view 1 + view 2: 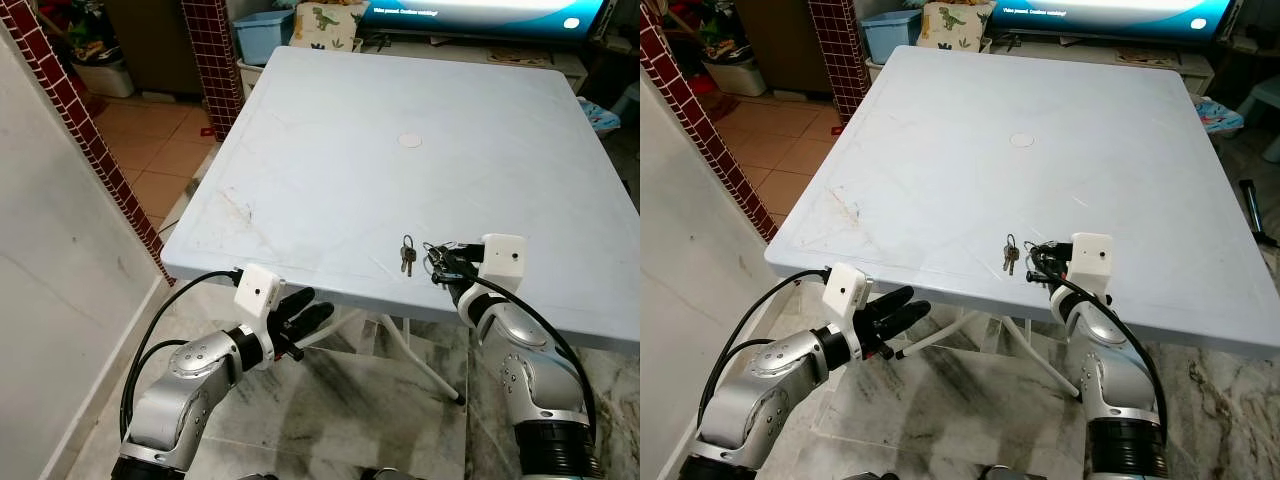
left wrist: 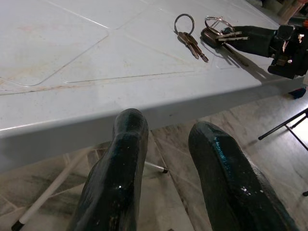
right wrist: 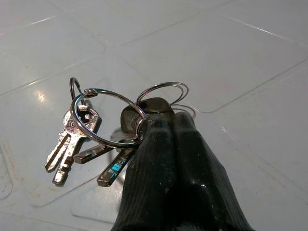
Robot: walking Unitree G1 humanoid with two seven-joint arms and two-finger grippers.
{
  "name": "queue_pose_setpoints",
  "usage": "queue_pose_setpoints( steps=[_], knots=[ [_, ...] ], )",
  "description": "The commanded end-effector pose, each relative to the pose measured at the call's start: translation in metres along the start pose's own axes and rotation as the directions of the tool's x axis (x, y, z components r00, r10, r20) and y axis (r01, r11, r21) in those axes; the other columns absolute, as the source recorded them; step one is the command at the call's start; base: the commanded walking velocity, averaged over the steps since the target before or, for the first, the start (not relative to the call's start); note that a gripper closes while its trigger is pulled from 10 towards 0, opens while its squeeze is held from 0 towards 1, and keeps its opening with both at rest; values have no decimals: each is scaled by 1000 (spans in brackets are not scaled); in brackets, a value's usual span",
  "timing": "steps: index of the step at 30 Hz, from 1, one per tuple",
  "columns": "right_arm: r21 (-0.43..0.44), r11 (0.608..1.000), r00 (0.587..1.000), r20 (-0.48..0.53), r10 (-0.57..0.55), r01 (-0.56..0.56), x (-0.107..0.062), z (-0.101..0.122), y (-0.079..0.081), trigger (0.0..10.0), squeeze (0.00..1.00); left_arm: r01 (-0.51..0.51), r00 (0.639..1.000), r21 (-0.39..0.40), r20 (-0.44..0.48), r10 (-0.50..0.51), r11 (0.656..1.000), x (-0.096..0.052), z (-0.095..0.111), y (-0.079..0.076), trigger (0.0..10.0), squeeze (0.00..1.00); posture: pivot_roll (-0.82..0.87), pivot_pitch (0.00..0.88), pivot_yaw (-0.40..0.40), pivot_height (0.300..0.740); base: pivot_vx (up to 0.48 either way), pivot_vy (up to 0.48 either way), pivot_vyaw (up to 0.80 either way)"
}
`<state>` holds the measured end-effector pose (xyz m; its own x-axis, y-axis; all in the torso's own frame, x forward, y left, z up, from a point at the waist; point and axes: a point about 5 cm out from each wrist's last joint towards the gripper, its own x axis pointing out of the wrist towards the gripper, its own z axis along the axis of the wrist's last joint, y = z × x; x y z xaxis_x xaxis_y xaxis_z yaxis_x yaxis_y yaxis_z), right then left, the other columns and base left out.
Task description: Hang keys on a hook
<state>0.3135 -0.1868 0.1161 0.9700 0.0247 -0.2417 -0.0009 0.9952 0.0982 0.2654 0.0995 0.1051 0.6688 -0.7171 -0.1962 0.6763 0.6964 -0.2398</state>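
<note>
The right hand [image 3: 166, 120] pinched the key bunch [image 3: 120, 134] closed on the counter [image 1: 330, 150]; lifting straight up seemed wise, while the left hand [image 2: 168, 154] waited open.

Table [image 1: 330, 150] fills the middle of the scene; round cap [image 1: 410, 141] sits near its centre. Near edge, right of middle: small key pair [image 1: 407, 256] lies on the top, bigger key bunch [image 1: 436, 257] just right of it, not touching. Right gripper [image 1: 444, 262] is over the near edge, fingers pressed together on the bunch. Left gripper [image 1: 302, 318] sits below and before the near edge, left of the keys, fingers apart. Bin [image 1: 262, 35] beyond the far-left corner, screen [image 1: 480, 15] behind the far edge, brick pillar [image 1: 212, 60] far left.
</note>
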Motion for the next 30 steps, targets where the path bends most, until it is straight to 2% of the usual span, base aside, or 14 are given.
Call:
queue_pose_setpoints(
  steps=[1, 2, 4, 5, 7, 10, 18, 21, 26, 27, 28, 30],
  knots=[
    [-26, 998, 998, 7, -58, 58, -1, -3, -7, 0, 0, 1, 1000, 17, -2, 0, 1000, -2, 1, -1, 10000, 0, -82, 137, 11, 740, 0, 0, 0],
    [-26, 998, 998, 7, -58, 58, -1, -3, -7, 0, 0, 1, 1000, 17, -2, 0, 1000, -2, 1, -1, 10000, 0, -82, 137, 11, 740, 0, 0, 0],
    [-65, 996, 990, 131, -54, 62, -2, 18, -3, 0, 0, -5, 1000, 18, -1, 5, 1000, -2, 1, 0, 10000, 0, -83, 135, 13, 740, 0, 0, 0],
    [-65, 996, 990, 131, -54, 62, -2, 18, -3, 0, 0, -5, 1000, 18, -1, 5, 1000, -2, 1, 0, 10000, 0, -83, 135, 13, 740, 0, 0, 0],
    [-128, 989, 975, 216, -46, 75, -3, 35, 0, 0, 0, -7, 1000, 20, -1, 7, 1000, -2, 1, 0, 10000, 0, -84, 134, 14, 740, 0, 0, 0],
    [-160, 984, 963, 267, -37, 82, -5, 44, 3, 0, 0, -8, 1000, 22, -1, 8, 1000, -2, 0, 0, 10000, 0, -85, 131, 15, 740, 0, 0, 0],
    [-179, 980, 952, 304, -28, 86, -5, 47, 7, 0, 0, -22, 1000, 17, 7, 22, 1000, -1, 1, 1, 10000, 0, -87, 132, 14, 740, 0, 0, 0],
    [-166, 982, 953, 301, -31, 85, -5, 47, 7, 0, 0, -25, 1000, 17, 8, 25, 1000, 0, 1, 2, 10000, 0, -94, 134, 12, 740, 0, 0, 0],
    [-201, 975, 960, 280, -31, 90, -3, 45, 7, 0, 0, -26, 1000, 17, 10, 26, 1000, 1, 1, 0, 10000, 0, -106, 133, 4, 740, 0, 0, 0],
    [-220, 970, 962, 272, -41, 103, -3, 43, 5, 4431, 0, -26, 1000, 16, 10, 26, 1000, 2, 1, 0, 10000, 0, -106, 132, 0, 740, 0, 0, 0],
    [-224, 967, 966, 249, -66, 124, -4, 39, 3, 10000, 0, -28, 1000, 15, 11, 28, 999, 2, 0, 0, 10000, 0, -106, 131, -1, 740, 0, 0, 0],
    [-217, 968, 969, 236, -74, 127, -4, 37, 2, 10000, 0, -28, 1000, 15, 11, 28, 999, 2, 0, -1, 10000, 0, -106, 131, -1, 740, 0, 0, 0]
  ],
)
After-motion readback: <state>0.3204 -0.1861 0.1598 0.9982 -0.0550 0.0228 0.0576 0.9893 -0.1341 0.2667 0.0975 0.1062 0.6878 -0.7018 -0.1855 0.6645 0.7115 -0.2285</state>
